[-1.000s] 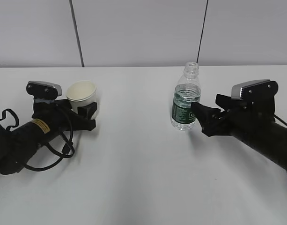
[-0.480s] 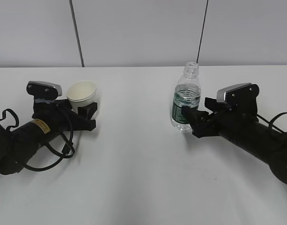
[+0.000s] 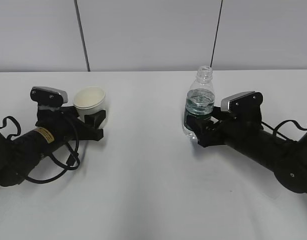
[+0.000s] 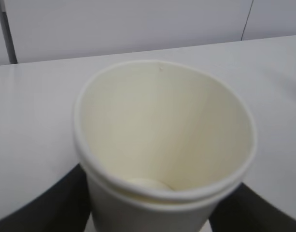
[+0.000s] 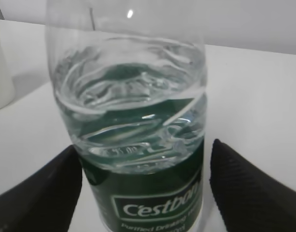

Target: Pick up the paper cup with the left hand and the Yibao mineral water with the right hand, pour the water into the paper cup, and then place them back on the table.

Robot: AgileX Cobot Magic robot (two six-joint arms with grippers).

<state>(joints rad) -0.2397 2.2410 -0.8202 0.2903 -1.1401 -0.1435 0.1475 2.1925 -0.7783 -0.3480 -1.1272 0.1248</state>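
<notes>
The white desk (image 3: 153, 190) carries both arms low on its surface, the right end effector (image 3: 198, 131) spread with its fingers on either side of the Yibao mineral water (image 3: 199, 102), which stands upright right of centre. On the left, the left end effector (image 3: 95, 125) sits closed on the paper cup (image 3: 89, 102), which tilts slightly.

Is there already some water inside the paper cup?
No, in the left wrist view the paper cup shows only its dry cream inside down to the bottom.
</notes>
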